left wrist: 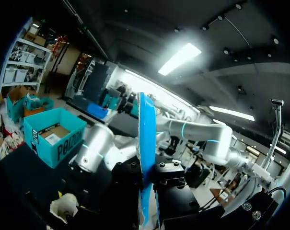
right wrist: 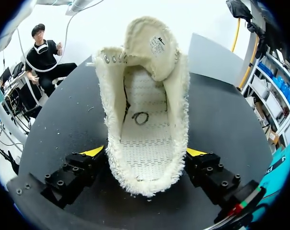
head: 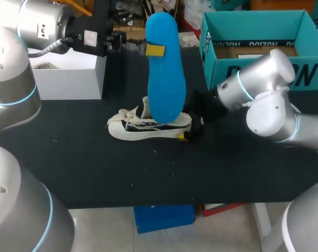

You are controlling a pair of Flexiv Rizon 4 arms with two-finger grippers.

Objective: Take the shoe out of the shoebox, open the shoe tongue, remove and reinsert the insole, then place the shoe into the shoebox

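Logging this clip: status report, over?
Left gripper shut on insole, upright above shoe. Right gripper shut on shoe heel. Nothing in the way.

Silver arms [head: 272, 68], pale-blue joint rings [head: 23, 97], black screw-studded jaws.

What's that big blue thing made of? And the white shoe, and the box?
The blue insole looks like smooth, matte foam, thin and evenly coloured; it could be soft rubber. The shoe looks like cream woven cloth: its edges are frayed and fuzzy. The teal shoebox looks like printed cardboard, with thin flat walls and a brown inside.
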